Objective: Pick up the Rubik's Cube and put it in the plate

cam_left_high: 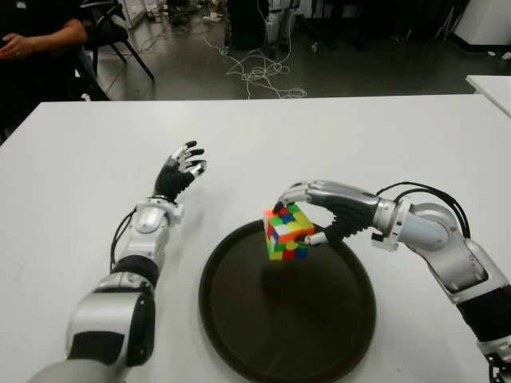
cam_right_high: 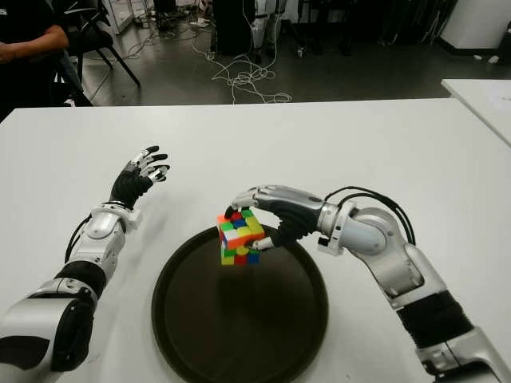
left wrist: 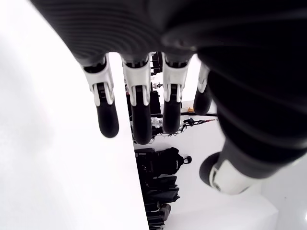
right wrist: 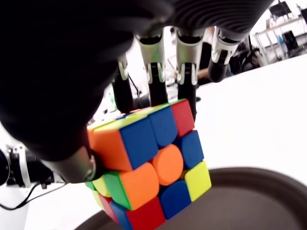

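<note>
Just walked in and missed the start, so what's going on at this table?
The right robot hand grips the cube and holds it over the far edge of the dark plate on the white table. It looks lifted clear of the plate, with a shadow below. The left robot hand is idle, fingers open, showing left of the plate. A person sits at the far left corner.

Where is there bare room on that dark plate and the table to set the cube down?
Most of the plate is bare, though the Rubik's Cube, held by the right hand, hangs above its far rim. The table is bare beyond both hands. It's tightest between the open left hand and the plate.
</note>
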`<state>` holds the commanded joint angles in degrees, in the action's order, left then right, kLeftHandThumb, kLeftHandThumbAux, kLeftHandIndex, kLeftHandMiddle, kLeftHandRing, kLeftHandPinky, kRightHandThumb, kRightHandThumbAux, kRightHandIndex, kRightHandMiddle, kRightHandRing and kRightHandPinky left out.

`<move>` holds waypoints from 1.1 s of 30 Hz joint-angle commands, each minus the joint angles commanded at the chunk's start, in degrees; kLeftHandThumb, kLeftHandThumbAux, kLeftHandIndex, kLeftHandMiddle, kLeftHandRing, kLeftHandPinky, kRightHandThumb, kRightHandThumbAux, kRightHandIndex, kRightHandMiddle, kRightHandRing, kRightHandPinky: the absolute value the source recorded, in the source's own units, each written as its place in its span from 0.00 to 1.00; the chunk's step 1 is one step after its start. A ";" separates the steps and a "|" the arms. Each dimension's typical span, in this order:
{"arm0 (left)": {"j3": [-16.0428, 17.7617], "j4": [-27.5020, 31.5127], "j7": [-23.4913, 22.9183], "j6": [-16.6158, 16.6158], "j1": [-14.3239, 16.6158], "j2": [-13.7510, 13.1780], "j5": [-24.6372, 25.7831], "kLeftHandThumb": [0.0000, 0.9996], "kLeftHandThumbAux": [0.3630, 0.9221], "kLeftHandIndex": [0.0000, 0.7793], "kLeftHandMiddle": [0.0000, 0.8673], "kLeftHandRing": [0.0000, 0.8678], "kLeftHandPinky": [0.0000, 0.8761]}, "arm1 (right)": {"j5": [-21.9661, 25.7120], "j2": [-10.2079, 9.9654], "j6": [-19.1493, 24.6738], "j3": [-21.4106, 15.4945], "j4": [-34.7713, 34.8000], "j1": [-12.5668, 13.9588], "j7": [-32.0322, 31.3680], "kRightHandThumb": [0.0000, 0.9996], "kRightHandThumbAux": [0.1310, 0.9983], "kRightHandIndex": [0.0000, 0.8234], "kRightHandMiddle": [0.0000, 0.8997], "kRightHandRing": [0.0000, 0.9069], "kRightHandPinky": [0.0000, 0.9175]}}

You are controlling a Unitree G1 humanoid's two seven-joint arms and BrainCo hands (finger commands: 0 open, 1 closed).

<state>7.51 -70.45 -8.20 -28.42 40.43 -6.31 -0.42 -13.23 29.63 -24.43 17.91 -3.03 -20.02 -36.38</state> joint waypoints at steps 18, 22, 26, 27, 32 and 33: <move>0.15 0.01 -0.25 0.16 0.06 -0.01 0.29 0.21 0.65 0.15 0.22 0.25 0.28 | -2.21 0.50 0.49 0.27 -1.20 -1.19 -1.08 0.00 0.63 0.00 0.00 0.00 0.00; 0.19 -0.09 -0.07 0.41 0.11 -0.03 0.26 0.21 0.67 0.16 0.23 0.25 0.28 | -2.46 0.42 0.52 -0.01 -1.31 -1.39 -1.03 0.00 0.62 0.00 0.00 0.00 0.00; 0.13 -0.10 0.03 0.44 0.14 -0.08 0.17 0.22 0.68 0.16 0.23 0.25 0.28 | -2.71 0.51 0.60 0.00 -1.33 -1.66 -1.13 0.00 0.63 0.00 0.00 0.00 0.00; 0.10 -0.08 0.09 0.40 0.12 -0.09 0.12 0.22 0.68 0.16 0.23 0.25 0.28 | -2.73 0.58 0.56 0.01 -1.41 -1.82 -1.20 0.00 0.62 0.00 0.00 0.00 0.00; -0.02 -0.05 0.20 0.26 0.09 -0.13 -0.03 0.21 0.69 0.16 0.22 0.24 0.27 | -2.75 0.66 0.30 -0.07 -1.89 -2.06 -1.06 0.00 0.61 0.00 0.00 0.00 0.00; -0.07 -0.04 0.23 0.23 0.07 -0.13 -0.09 0.21 0.68 0.16 0.22 0.24 0.27 | -2.58 0.80 0.11 -0.25 -2.01 -2.13 -1.03 0.00 0.61 0.00 0.00 0.00 0.00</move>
<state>7.44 -70.50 -7.98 -28.19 40.51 -6.45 -0.51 -15.82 30.43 -24.32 17.65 -5.04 -22.15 -37.41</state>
